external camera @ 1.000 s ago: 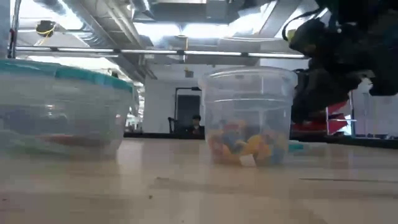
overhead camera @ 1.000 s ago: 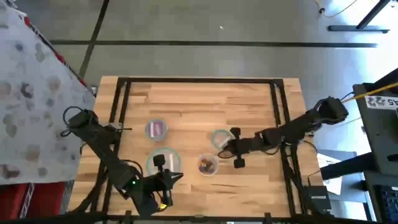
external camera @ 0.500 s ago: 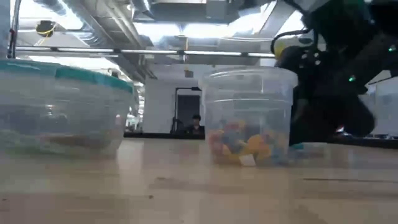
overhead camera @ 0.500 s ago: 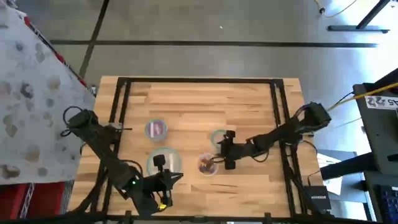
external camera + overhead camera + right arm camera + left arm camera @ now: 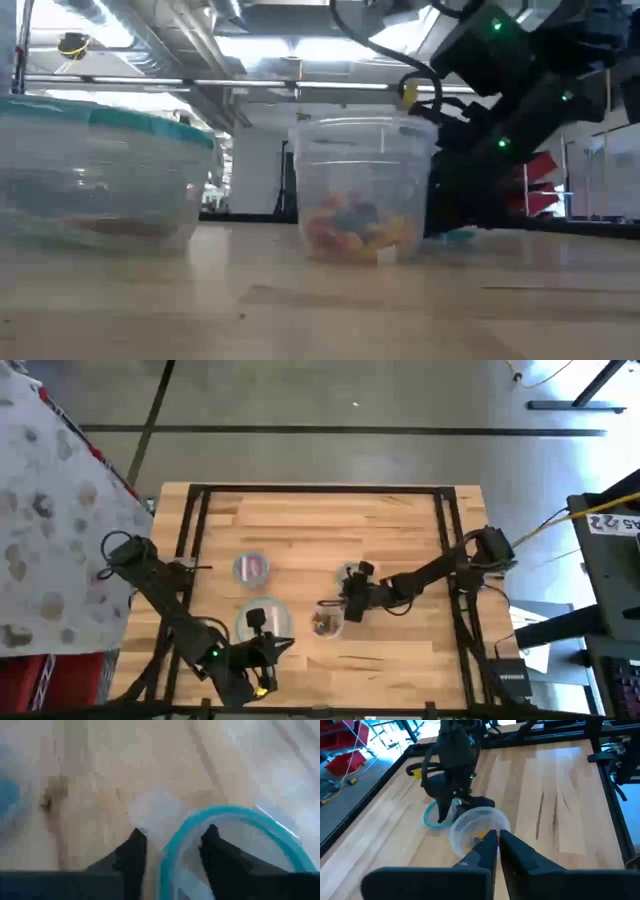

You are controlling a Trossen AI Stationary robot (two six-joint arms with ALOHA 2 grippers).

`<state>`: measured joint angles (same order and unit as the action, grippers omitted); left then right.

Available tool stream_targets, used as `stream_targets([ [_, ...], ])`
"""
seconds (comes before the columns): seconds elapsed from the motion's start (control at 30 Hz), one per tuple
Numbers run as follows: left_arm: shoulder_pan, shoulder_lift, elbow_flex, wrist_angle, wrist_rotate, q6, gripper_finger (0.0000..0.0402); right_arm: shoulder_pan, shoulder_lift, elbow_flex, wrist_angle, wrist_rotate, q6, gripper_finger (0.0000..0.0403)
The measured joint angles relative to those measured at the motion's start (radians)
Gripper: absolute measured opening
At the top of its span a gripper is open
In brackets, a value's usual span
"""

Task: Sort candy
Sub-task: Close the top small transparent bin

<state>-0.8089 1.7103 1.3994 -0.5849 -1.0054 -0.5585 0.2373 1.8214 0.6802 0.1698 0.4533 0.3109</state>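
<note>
Wooden slatted table [image 5: 400,540] with a dark frame, grey floor beyond it. Item: clear tub [image 5: 362,188] near the table's middle, holding the candy [image 5: 358,222], a heap of yellow, orange and blue pieces blurred through the plastic wall; single wrappers cannot be told apart. Item: right gripper [image 5: 340,606] low just beside that tub, its fingers [image 5: 132,851] standing apart on either side of a teal bowl rim [image 5: 220,820]; whether they press on the rim cannot be made out. Item: two more teal-rimmed bowls to the left, one [image 5: 251,568] with a purple smear of candy inside, one [image 5: 263,622] partly covered by the left gripper [image 5: 494,849], which hangs at the near edge with fingers pressed together, empty. Low view cuts off the big bowl [image 5: 100,180] at its left edge.
</note>
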Motion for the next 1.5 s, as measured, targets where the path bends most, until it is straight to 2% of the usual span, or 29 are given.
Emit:
stream_targets([
  [0.07,0.000,0.000,0.000,0.000,0.000,-0.001,0.0003,0.011,-0.001,-0.003,-0.008,0.009,0.000,0.0038],
  [0.1,0.000,0.000,0.000,0.000,0.000,-0.001,0.0003,0.018,-0.004,-0.002,-0.012,0.014,-0.001,0.0024],
  [0.23,-0.001,0.000,0.000,-0.001,0.000,-0.001,0.0003,0.061,-0.030,-0.008,-0.073,0.055,0.039,0.0028],
  [0.43,-0.003,0.000,0.000,-0.001,0.000,-0.002,0.0003,0.140,-0.170,-0.017,-0.266,0.101,0.085,0.0019],
  [0.6,-0.002,0.000,0.000,-0.003,0.000,-0.002,0.0003,0.204,-0.325,-0.013,-0.245,0.205,0.090,0.0019],
  [0.77,-0.002,0.000,0.000,-0.005,0.000,-0.002,0.0003,0.273,-0.410,0.036,-0.159,0.234,0.011,0.0018],
  [0.93,-0.002,0.000,0.000,-0.001,0.000,0.014,0.0003,0.315,-0.366,0.180,-0.146,0.110,-0.140,0.0018],
  [1.1,-0.002,0.000,0.003,0.009,-0.017,0.024,0.0003,0.304,-0.253,0.302,-0.156,0.024,-0.227,0.0017],
  [1.2,-0.002,-0.001,0.003,0.078,-0.045,0.120,0.0003,0.291,-0.182,0.346,-0.150,-0.050,-0.247,0.0017],
  [1.3,0.011,-0.003,0.004,0.176,-0.061,0.283,0.0003,0.291,-0.126,0.357,-0.156,-0.073,-0.249,0.0017],
  [1.37,0.046,-0.003,0.005,0.209,0.025,0.371,0.0003,0.291,-0.102,0.359,-0.152,-0.079,-0.247,0.0017],
  [1.5,0.155,-0.003,0.005,0.220,0.184,0.423,0.0003,0.285,-0.065,0.361,-0.123,-0.122,-0.234,0.0018],
])
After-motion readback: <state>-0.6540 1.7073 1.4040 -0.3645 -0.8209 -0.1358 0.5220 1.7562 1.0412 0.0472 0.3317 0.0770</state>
